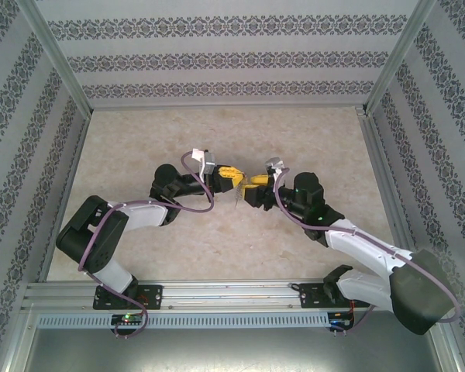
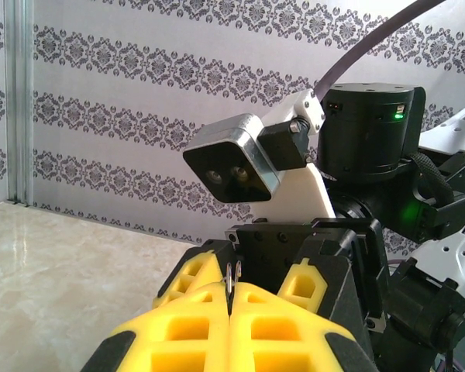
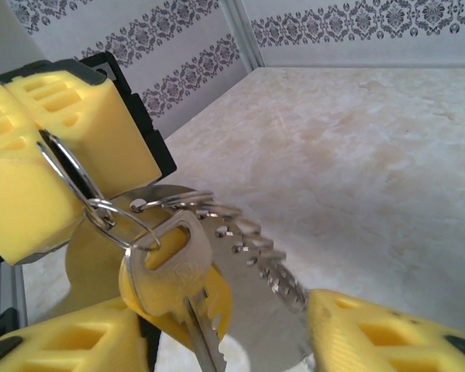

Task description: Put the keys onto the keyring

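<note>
Keys (image 3: pixel 174 260): silver w/ toothed edges

Shiny metal keys (image 3: pixel 173 265) & keyring (image 3: pixel 68 163); matt yellow fingers (image 3: pixel 101 128), prob. plastic.

Over the middle of the table (image 1: pixel 310 132), the left gripper (image 1: pixel 232 175) stood at nine o'clock of the right gripper (image 1: pixel 253 183), tips nearly meeting, with the keyring (image 3: pixel 68 164) between the left one's pads and the keys (image 3: pixel 170 263) hanging at its five o'clock, between the right one's fingers.
</note>
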